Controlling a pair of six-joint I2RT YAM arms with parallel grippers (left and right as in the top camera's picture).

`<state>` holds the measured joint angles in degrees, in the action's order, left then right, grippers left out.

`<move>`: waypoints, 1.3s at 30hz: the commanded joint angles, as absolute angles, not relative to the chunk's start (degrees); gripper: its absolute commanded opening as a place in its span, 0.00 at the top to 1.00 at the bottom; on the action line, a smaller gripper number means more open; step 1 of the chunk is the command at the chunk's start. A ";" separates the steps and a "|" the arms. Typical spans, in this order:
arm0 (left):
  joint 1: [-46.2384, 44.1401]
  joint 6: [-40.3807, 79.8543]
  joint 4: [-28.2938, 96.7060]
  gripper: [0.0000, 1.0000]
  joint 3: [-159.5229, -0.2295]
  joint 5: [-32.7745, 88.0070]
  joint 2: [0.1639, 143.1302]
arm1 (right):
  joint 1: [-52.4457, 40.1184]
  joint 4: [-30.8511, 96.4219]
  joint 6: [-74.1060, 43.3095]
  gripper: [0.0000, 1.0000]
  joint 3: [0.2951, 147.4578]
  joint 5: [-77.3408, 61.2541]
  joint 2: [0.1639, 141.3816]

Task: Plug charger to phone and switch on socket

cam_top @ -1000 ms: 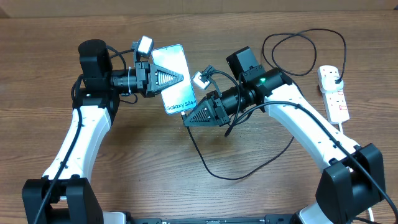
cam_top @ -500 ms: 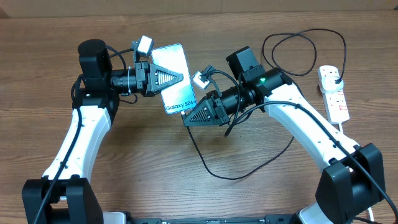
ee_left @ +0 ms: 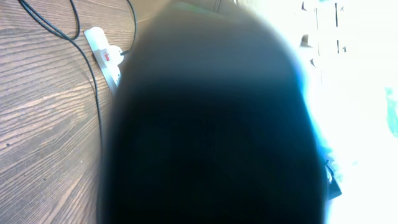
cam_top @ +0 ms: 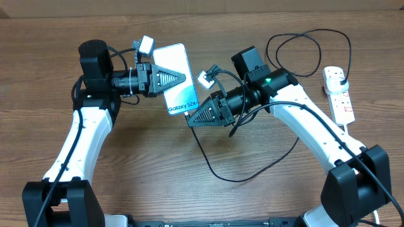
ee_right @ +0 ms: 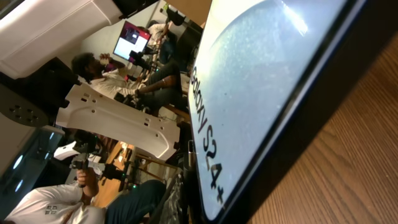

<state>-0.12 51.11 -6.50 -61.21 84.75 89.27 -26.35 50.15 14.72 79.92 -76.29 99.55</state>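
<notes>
While the left gripper is clamping the phone through its thickness, the right gripper, its grip unreadable, is hovering at the phone's near short end, whose long axis is running straight ahead, with the charger trailing behind.

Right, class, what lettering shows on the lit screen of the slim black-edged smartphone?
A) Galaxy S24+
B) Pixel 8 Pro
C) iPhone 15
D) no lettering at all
A: the slim black-edged smartphone reads "Galaxy S24+" near one short end of its pale screen, legible in both the right wrist view and the overhead view.
</notes>
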 commanded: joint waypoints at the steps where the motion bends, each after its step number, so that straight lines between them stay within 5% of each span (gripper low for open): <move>1: -0.51 51.11 -6.68 0.96 -62.11 86.41 88.05 | -25.65 49.32 14.57 0.96 80.29 -78.11 99.55; 39: -0.78 57.89 -6.39 0.96 -62.11 85.65 88.05 | -25.63 43.05 5.48 0.96 80.29 -78.08 99.55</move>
<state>0.14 58.19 -6.48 -61.23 81.78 89.27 -26.20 45.01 7.88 79.75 -76.64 99.55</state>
